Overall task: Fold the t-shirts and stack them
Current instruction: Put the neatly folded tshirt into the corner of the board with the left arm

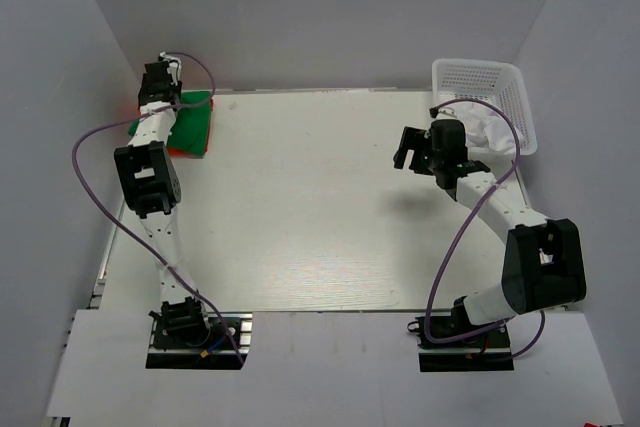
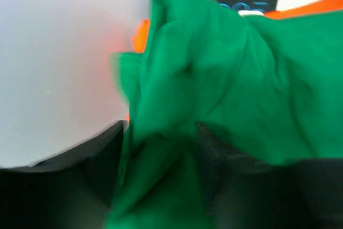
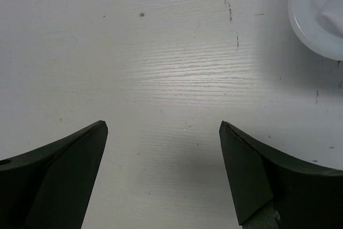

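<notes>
While right hand (image 3: 163, 125) gapes, green shirt (image 2: 225, 89) fills left hand (image 2: 161, 127).

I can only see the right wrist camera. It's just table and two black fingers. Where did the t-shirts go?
Observer: They're at the far left corner of the table. The green t-shirt lies on top of the orange-red t-shirt, which only peeks out at the edges.
Child: Is the other arm helping over there?
Observer: Yes. The left hand is right at that pile, with green cloth bunched up between its fingers. I can't tell if it is gripping the cloth or letting go.
</notes>
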